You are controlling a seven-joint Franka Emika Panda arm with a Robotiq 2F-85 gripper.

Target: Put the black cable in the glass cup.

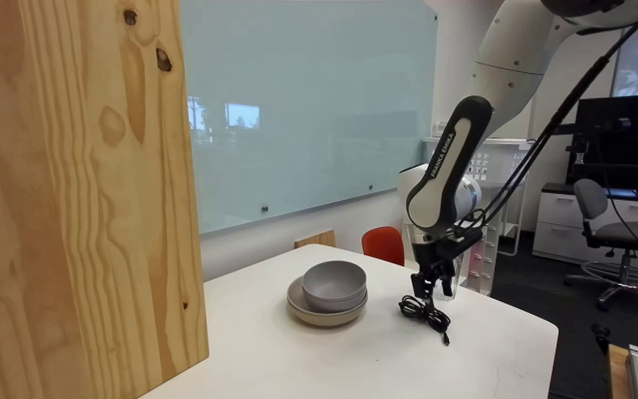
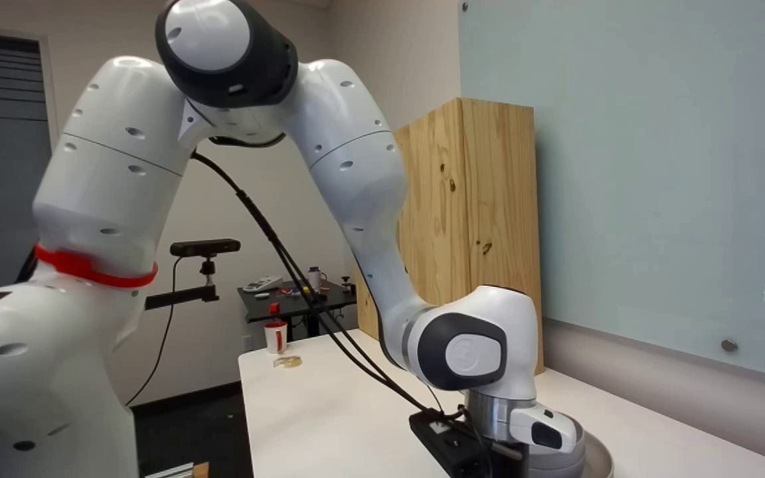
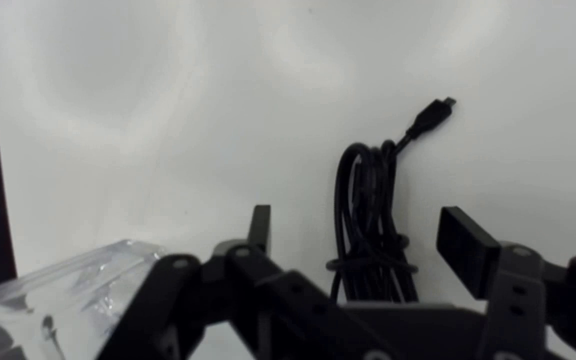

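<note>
The pincer (image 3: 360, 237) gapes wide, holding nothing, cable (image 3: 370, 215) lined up between its fingers (image 3: 465, 252). Closing too high may miss it; sideways drift could tip the cup (image 3: 83, 295) alongside.

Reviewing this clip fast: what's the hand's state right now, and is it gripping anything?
Hand: open, holding nothing; in the wrist view the cable shows between its spread jaws, ungripped.

The glass cup (image 3: 85, 295) looks glossy, the black cable (image 3: 375, 200) smooth plastic.
</note>
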